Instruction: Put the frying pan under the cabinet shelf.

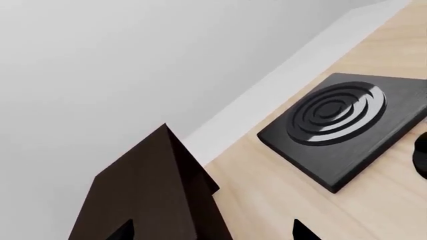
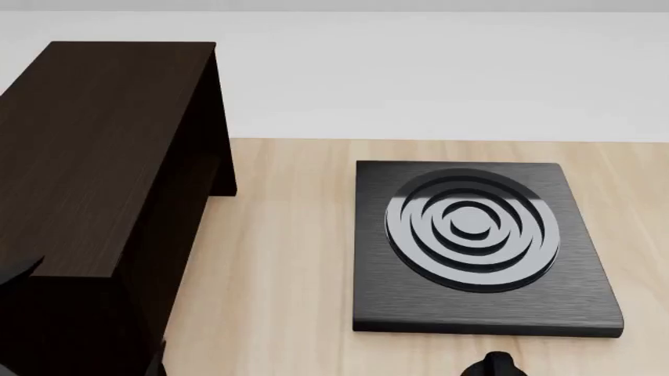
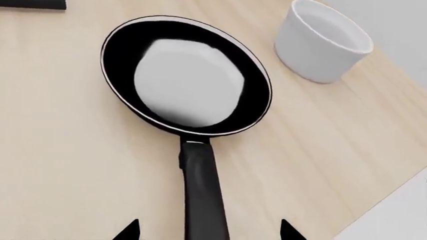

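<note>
Currently the frying pan (image 3: 186, 80) lies flat on the worktop (image 3: 60, 165) beside a white cup (image 3: 323, 41), its handle between the spread fingertips of the right hand (image 3: 208, 231). Left hand (image 1: 212, 231) is likewise spread, gripping nothing, just beside the cabinet shelf (image 2: 89, 149), which stands left of the square black plate (image 2: 475, 247)

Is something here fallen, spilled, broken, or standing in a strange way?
Nothing stands out. The frying pan lies flat on the wooden table, empty, beside an upright white cup. The cabinet shelf stands straight, and the square black plate lies flat next to it. No spill or damage shows.
</note>
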